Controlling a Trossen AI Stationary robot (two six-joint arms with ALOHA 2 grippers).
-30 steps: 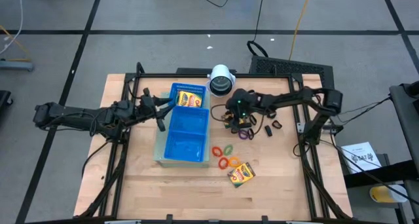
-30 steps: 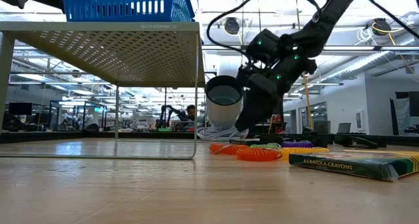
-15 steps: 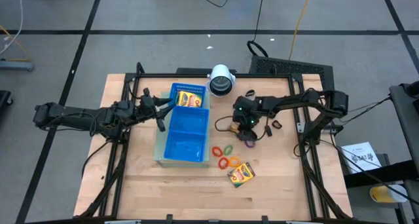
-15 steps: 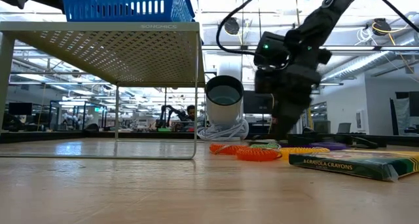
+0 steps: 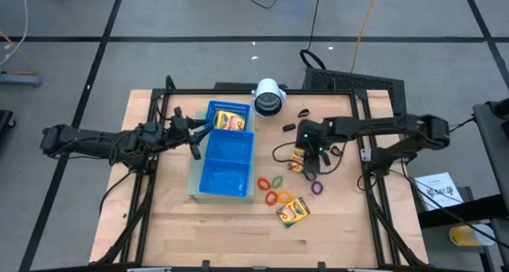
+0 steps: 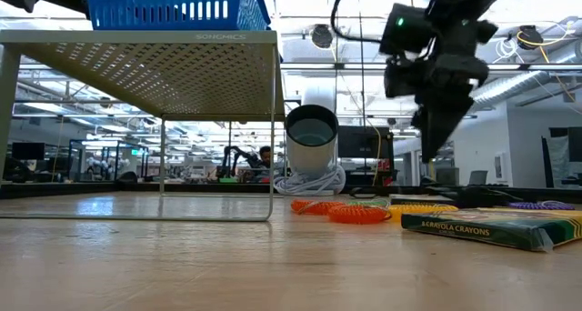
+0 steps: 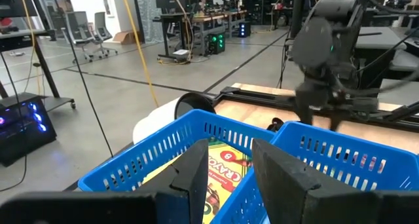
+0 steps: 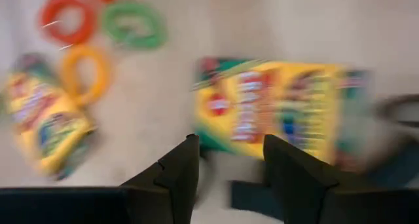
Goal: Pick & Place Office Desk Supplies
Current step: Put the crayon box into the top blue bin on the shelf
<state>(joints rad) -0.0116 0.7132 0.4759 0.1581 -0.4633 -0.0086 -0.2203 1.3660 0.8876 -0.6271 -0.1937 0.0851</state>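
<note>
- The blue tray (image 5: 225, 162) sits on a raised metal shelf (image 6: 145, 47) left of the table's middle; its far compartment holds a crayon box (image 5: 230, 122).
- The left gripper (image 5: 196, 135) waits at the tray's left rim, fingers (image 7: 278, 168) parted, holding nothing.
- The right gripper (image 5: 309, 167) hangs above the table right of the tray, over a second crayon box (image 8: 281, 109) lying flat — jaws partly apart, nothing visibly held.
- A white cylinder (image 5: 269, 97) stands at the far edge.
- A third crayon box (image 5: 293, 211) lies nearer the front.
- Coloured rings (image 5: 275, 189) cluster just beside it — a purple ring (image 5: 317, 188) lies apart, to the right.
- Black clips (image 5: 303, 114) lie near the cylinder.
</note>
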